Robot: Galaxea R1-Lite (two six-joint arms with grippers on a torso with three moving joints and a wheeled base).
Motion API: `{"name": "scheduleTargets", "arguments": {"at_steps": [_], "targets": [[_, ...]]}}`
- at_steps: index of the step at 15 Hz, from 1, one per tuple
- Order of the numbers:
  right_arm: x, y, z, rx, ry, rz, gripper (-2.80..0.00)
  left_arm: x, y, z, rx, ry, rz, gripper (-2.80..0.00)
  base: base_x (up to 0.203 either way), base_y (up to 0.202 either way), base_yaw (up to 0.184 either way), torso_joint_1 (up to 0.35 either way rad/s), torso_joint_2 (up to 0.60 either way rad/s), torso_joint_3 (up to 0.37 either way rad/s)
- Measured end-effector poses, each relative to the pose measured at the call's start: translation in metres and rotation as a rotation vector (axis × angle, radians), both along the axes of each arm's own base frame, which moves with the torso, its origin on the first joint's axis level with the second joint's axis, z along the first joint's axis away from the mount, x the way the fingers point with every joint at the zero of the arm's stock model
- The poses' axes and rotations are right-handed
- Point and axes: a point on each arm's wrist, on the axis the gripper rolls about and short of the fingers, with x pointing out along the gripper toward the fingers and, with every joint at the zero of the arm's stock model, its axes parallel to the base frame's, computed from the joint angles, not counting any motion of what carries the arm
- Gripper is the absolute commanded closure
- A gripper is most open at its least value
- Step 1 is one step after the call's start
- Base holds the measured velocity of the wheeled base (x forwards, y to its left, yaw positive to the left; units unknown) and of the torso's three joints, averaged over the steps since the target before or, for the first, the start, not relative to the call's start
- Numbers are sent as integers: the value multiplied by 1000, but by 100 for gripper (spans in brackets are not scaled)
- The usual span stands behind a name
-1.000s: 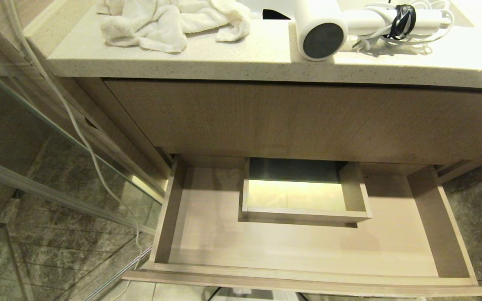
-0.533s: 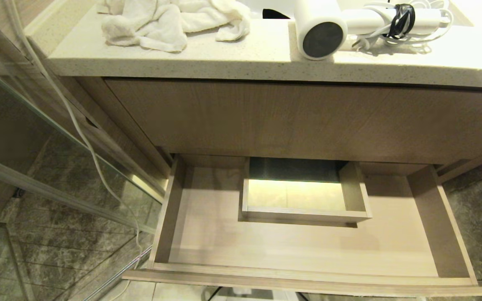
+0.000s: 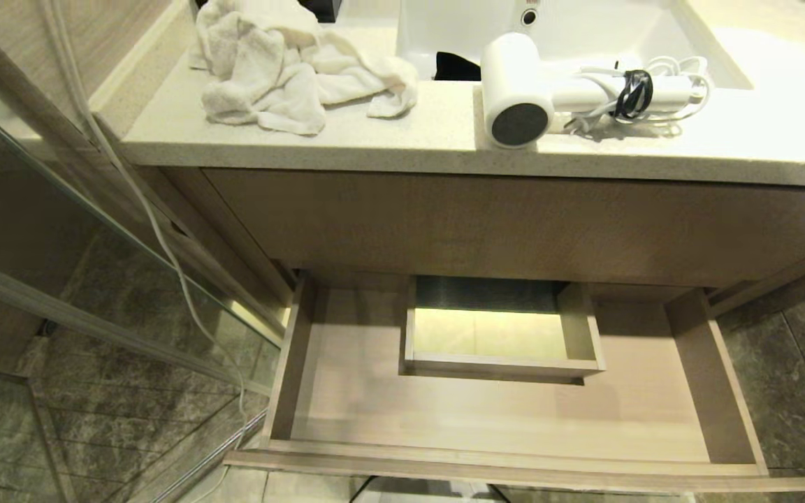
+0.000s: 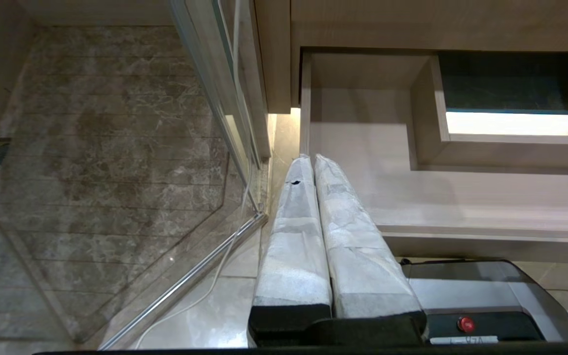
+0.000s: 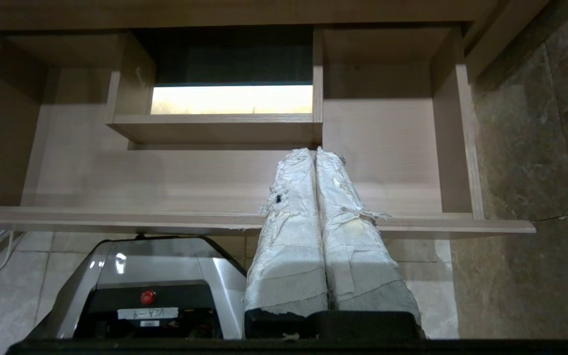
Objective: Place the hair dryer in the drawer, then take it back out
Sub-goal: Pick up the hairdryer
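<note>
The white hair dryer [image 3: 523, 91] lies on the speckled countertop [image 3: 402, 147] near its front edge, barrel end facing me, its cord bound with a black tie [image 3: 632, 94]. Below, the beige drawer [image 3: 458, 419] stands pulled out and holds nothing; a boxed cutout [image 3: 493, 335] sits at its mid-back. Neither arm shows in the head view. My left gripper [image 4: 310, 159] hangs shut, its tape-wrapped fingers pressed together in front of the drawer's [image 4: 451, 197] left end. My right gripper [image 5: 315, 151] is shut too, in front of the drawer [image 5: 165, 177], right of its middle.
A crumpled white towel [image 3: 284, 70] lies on the counter's left part, beside the white sink basin [image 3: 570, 35]. A glass shower panel [image 3: 95, 279] and a thin white cable [image 3: 158, 230] stand at the left. Dark marble floor [image 3: 794, 363] lies to the right. My base [image 5: 156, 286] sits under the drawer front.
The whole head view has shifted: the camera rose and looks further back, so more of the counter, sink and hair dryer shows. Nothing itself has moved.
</note>
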Motion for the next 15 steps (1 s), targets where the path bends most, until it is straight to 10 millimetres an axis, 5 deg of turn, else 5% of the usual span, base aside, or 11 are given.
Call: {"name": "scheduleTargets", "arguments": {"at_steps": [15], "targets": [[0,0,0,0,1,0,0,0,0,0,0,0,0,0,0,0,0,237,-439,-205]]}}
